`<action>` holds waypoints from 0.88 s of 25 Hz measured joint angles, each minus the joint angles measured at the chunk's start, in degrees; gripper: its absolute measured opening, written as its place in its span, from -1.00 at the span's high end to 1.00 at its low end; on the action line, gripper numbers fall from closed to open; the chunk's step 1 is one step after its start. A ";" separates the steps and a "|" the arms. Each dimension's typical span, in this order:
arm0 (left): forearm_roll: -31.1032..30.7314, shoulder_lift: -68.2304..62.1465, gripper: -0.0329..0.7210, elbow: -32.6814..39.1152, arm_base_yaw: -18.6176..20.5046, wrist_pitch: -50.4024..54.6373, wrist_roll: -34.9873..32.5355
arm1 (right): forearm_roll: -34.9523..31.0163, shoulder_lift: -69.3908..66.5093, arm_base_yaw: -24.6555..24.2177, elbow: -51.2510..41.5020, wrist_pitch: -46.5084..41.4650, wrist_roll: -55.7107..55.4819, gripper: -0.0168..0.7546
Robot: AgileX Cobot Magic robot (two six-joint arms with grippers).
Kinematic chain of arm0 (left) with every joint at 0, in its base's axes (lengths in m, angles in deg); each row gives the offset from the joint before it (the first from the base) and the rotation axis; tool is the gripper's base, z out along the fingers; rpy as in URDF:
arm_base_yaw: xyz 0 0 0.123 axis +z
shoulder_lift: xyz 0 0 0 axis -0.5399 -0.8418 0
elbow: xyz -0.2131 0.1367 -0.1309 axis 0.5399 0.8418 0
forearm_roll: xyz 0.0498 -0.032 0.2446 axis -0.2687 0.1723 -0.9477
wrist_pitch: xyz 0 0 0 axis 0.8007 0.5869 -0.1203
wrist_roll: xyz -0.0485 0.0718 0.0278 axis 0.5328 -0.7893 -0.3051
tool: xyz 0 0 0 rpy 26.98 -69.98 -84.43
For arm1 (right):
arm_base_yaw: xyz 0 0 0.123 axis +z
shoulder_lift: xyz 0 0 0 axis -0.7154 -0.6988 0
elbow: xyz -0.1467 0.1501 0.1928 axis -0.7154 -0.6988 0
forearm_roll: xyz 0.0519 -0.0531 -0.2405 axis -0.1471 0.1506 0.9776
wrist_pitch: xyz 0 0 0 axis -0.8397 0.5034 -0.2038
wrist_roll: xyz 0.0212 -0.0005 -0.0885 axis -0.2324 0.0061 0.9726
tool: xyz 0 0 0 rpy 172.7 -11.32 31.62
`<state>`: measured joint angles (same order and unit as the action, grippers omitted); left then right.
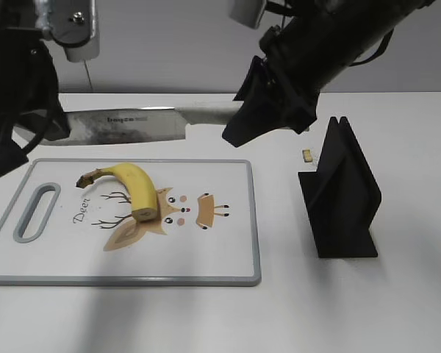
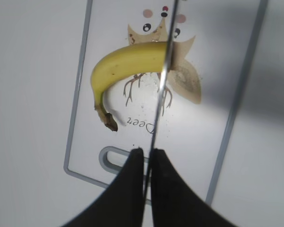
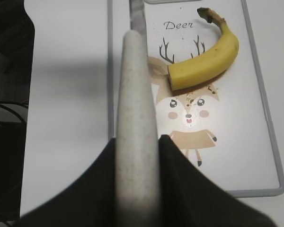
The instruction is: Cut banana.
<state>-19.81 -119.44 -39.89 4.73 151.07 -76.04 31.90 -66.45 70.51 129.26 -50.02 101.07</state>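
The banana (image 1: 132, 187) lies on the white cutting board (image 1: 228, 243), stem to the far left, cut face over the deer print. A large knife (image 1: 132, 123) hangs level above the board's far edge. My right gripper (image 1: 239, 129) is shut on its pale handle (image 3: 135, 71). My left gripper (image 1: 51, 132) is shut on the blade's tip end; in the left wrist view the thin blade (image 2: 163, 80) runs from the fingers (image 2: 148, 153) across the banana (image 2: 128, 61). The right wrist view shows the fingers (image 3: 137, 142), with the banana (image 3: 208, 61) to the right of the knife.
A black knife stand (image 1: 342, 191) stands right of the board. A small tan piece (image 1: 308, 155) lies on the table behind it. Dark equipment and cables (image 3: 4, 56) sit beyond the board's near side.
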 joint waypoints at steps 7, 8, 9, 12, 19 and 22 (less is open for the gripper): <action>-1.89 -0.74 0.91 1.51 -0.12 -4.29 1.56 | 4.02 -4.27 0.18 5.37 -1.93 -5.55 0.42; -1.89 -1.41 0.91 1.51 -0.12 -4.28 1.62 | 4.51 -5.12 0.18 6.67 -2.69 -5.76 0.42; -1.94 -2.21 0.92 1.51 -0.07 -4.17 1.69 | 4.88 -6.16 0.18 7.95 -3.72 -6.01 0.42; -2.32 -5.14 0.92 1.31 0.04 -3.58 2.04 | 5.72 -9.47 0.18 10.82 -6.00 -6.68 0.42; 1.34 -12.36 0.93 -4.74 4.37 0.35 1.85 | 6.91 -15.81 0.18 16.94 -7.56 -7.41 0.42; 4.25 -13.99 0.92 -6.00 5.98 1.22 1.60 | 7.67 -17.71 0.18 19.24 -8.41 -7.53 0.42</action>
<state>-15.56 -133.43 -45.89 10.71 152.29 -74.44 39.57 -84.17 70.69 148.50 -58.44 93.54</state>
